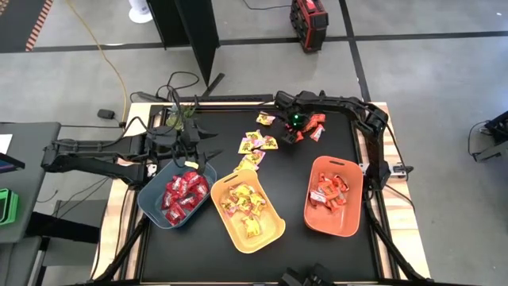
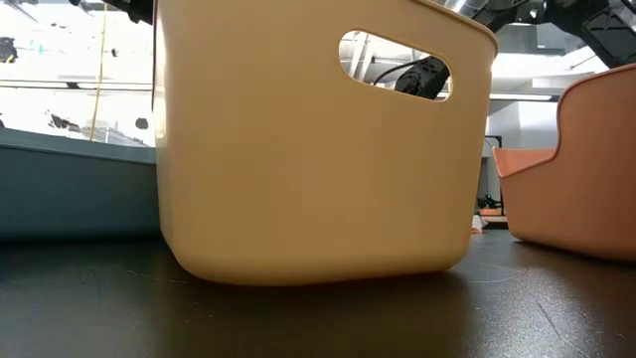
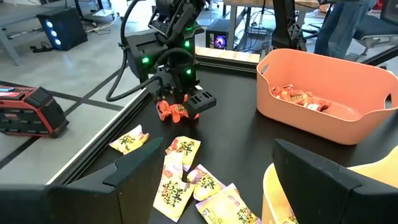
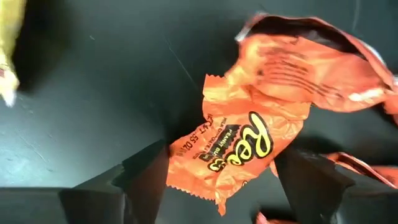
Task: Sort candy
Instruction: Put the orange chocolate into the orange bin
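Note:
Loose orange-red candy lies on the black table near its far edge, with yellow candy to its left. My right gripper is down over the orange pieces, open, one finger on each side of an orange wrapper lying flat. My left gripper hovers open over the far rim of the blue-grey bin, pointing toward the loose yellow candy. Deep red candy fills that bin. My right gripper comes from above, its fingers pointing down on either side of the orange wrapper's printed end, which lies on the table. Whether the fingertips touch the wrapper, I cannot tell.
Three bins stand in a row at the near side: blue-grey, yellow holding yellow candy, orange holding orange candy. The yellow bin's wall fills the low view. A green sprig lies at the far left corner. People stand beyond the table.

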You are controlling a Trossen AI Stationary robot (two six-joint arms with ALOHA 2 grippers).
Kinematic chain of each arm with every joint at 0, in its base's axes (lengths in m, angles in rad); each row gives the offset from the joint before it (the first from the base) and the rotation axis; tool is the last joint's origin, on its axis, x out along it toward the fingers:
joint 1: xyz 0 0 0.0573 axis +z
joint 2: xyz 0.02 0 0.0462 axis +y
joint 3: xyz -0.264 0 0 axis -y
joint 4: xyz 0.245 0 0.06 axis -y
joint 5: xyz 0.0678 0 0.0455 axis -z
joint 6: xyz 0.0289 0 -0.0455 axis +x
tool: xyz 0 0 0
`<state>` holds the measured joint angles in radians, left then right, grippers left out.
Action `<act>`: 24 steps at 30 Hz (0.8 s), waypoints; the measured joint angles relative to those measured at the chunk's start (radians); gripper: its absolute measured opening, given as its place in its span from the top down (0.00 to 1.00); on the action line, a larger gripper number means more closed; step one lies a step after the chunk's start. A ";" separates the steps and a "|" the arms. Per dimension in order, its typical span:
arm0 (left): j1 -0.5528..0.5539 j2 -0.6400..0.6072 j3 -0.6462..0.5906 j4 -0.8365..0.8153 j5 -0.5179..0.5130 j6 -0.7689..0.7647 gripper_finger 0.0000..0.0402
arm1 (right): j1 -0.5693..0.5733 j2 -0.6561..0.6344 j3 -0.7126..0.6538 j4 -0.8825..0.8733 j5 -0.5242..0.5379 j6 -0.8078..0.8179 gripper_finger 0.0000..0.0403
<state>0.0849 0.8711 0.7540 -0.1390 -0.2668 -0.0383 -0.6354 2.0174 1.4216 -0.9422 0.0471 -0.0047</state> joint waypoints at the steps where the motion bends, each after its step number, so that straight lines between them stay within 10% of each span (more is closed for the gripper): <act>1: 0.000 0.000 0.000 0.000 0.000 0.000 0.27 | 0.002 0.000 0.000 -0.001 0.000 -0.003 0.31; 13: 0.000 0.000 0.000 0.001 0.000 0.000 0.27 | 0.081 -0.017 0.000 -0.090 0.001 -0.005 0.94; 24: 0.000 0.000 0.000 -0.001 0.000 0.000 0.27 | 0.251 -0.299 -0.001 -0.291 0.000 0.039 0.96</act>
<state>0.0849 0.8712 0.7540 -0.1401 -0.2669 -0.0380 -0.3846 1.7184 1.4208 -1.2329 0.0475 0.0346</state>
